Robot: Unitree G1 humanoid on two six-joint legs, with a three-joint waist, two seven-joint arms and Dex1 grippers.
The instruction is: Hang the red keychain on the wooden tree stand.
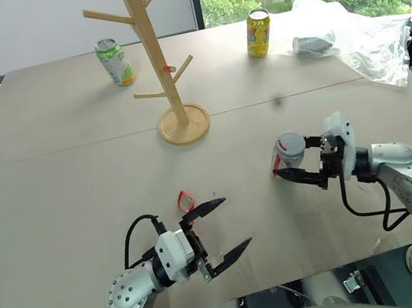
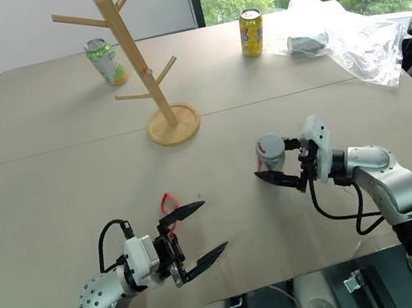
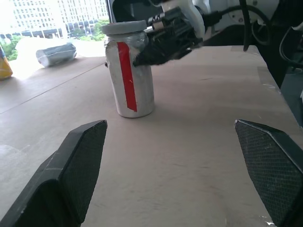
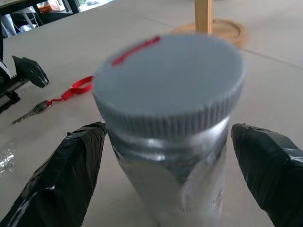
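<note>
On the near left of the table [image 1: 50, 173], the left gripper [image 1: 221, 229] hangs just above the surface with its two black fingers spread wide and nothing between them. The red keychain [image 1: 185, 200] lies flat on the table just beyond its upper finger, apart from it as far as the head views show; the right wrist view shows its small dark key [image 4: 29, 112] trailing from the red loop. Further back, toward the middle, the wooden tree stand [image 1: 160, 66] stands upright with its pegs bare, a green can [image 1: 115, 61] behind it on the left and a yellow can [image 1: 257, 33] on the right. On the right, the right gripper [image 1: 292, 167] is wide open too, its fingers standing either side of a silver can with a red stripe [image 3: 129, 71], which is not the task's object; whether they touch it is hard to tell. The step in hand looks like grasping the silver can, not yet picked up. The next move probably calls for the right gripper to close on the silver can.
</note>
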